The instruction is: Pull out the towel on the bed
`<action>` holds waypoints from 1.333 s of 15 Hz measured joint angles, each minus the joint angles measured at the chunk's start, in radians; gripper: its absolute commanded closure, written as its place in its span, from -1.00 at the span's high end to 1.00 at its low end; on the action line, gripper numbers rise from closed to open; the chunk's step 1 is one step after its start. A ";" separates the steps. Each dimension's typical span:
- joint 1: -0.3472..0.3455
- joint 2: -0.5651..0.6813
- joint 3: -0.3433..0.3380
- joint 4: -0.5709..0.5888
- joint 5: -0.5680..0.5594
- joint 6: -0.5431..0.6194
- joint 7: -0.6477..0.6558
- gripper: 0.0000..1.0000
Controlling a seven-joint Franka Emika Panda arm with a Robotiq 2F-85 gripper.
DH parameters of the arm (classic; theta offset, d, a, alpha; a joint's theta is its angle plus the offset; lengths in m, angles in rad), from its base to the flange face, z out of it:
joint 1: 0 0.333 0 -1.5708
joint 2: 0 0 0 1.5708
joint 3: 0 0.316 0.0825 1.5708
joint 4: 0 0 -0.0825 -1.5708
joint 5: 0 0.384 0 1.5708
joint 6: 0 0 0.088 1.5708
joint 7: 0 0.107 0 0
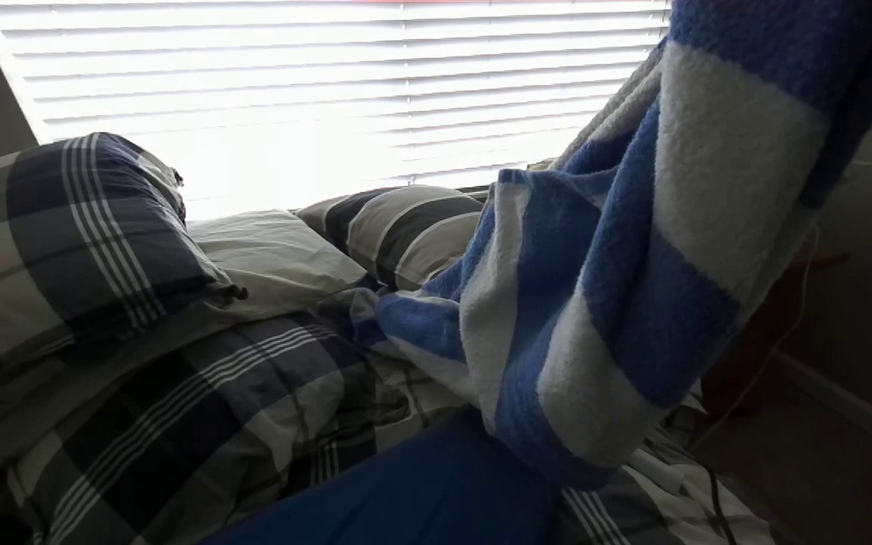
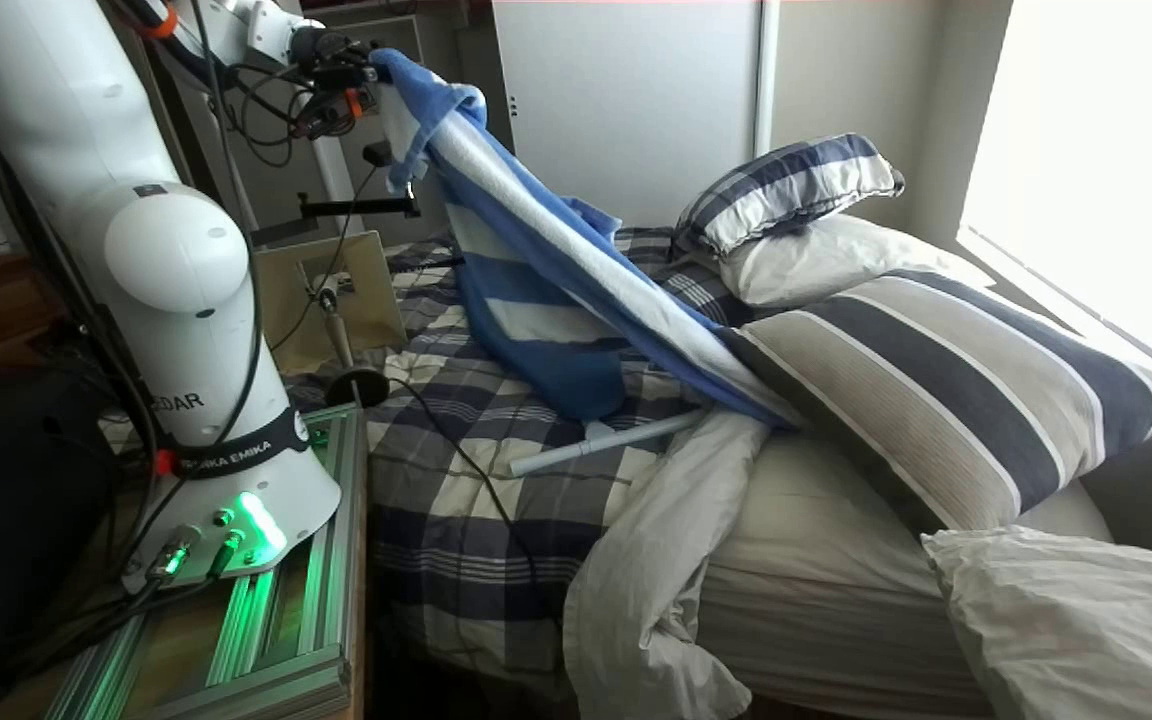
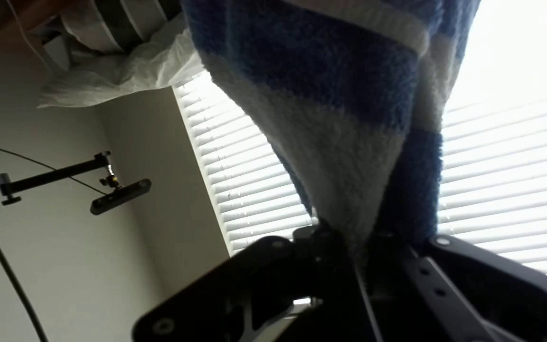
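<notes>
Blue-and-white striped terry towel (image 2: 556, 260) slants up off the bed (image 2: 816, 560), low end by the striped pillow (image 2: 936, 390). Franka base (image 2: 286, 500), beside the bed's edge, shows only in an exterior view. Wrist view gives the close-up: gripper (image 3: 363, 242) pinching bunched terry. Towel slopes down from it.

striped towel (image 1: 625, 272): rough matt terry. Panda arm (image 2: 174, 260): smooth satin shell. base frame (image 2: 321, 570): bare metal. plaid pillow (image 2: 786, 195): matt cloth.
</notes>
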 measured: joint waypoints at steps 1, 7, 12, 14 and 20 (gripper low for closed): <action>0.000 0.006 0.007 0.000 -0.013 -0.001 0.000 -0.95; 0.013 0.059 0.043 0.011 -0.033 0.053 -0.077 -0.81; 0.012 0.075 0.040 0.012 -0.033 0.099 -0.106 -0.81; 0.012 0.075 0.040 0.012 -0.033 0.099 -0.107 -0.95; 0.018 0.054 0.040 0.013 0.095 0.194 -0.207 -0.95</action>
